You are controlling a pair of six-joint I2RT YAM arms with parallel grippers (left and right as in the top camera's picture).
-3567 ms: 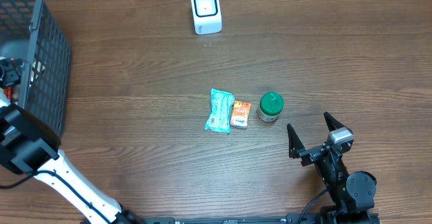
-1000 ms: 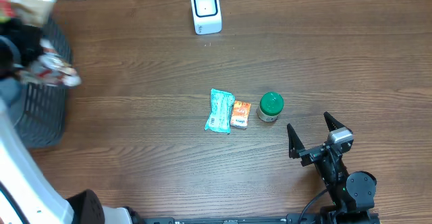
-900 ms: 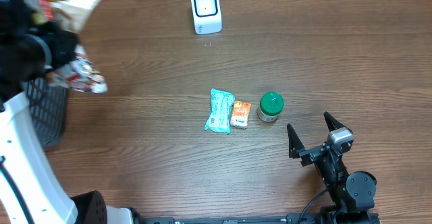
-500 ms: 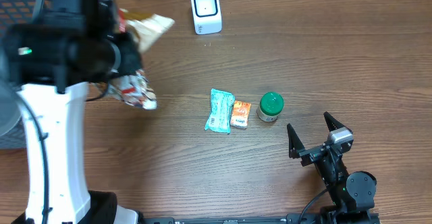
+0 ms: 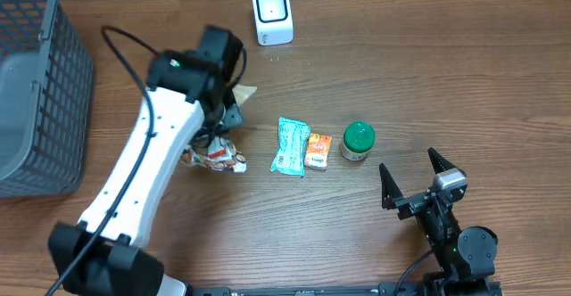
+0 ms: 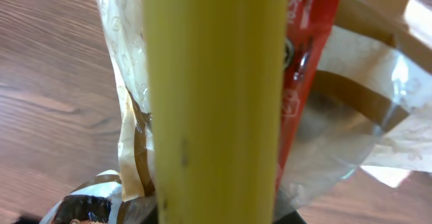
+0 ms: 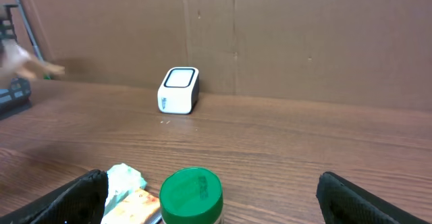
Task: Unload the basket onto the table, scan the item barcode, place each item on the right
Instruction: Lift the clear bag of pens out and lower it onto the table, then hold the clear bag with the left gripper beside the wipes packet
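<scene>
I'm pinching the crinkly red-and-white snack packet (image 5: 216, 158) in the left gripper (image 5: 223, 113), ready for the white boxy scanner (image 5: 272, 14); the right gripper (image 5: 412, 182) is waiting, spread wide.

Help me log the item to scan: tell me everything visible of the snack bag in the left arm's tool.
The snack bag is crinkled plastic film, part clear, part tan with brown stripes, with a red printed panel and a dark printed end. The left tool is shut on it, and it hangs crumpled over the table, left of the teal packet and apart from it. Whether its lower end touches the wood cannot be told.
</scene>
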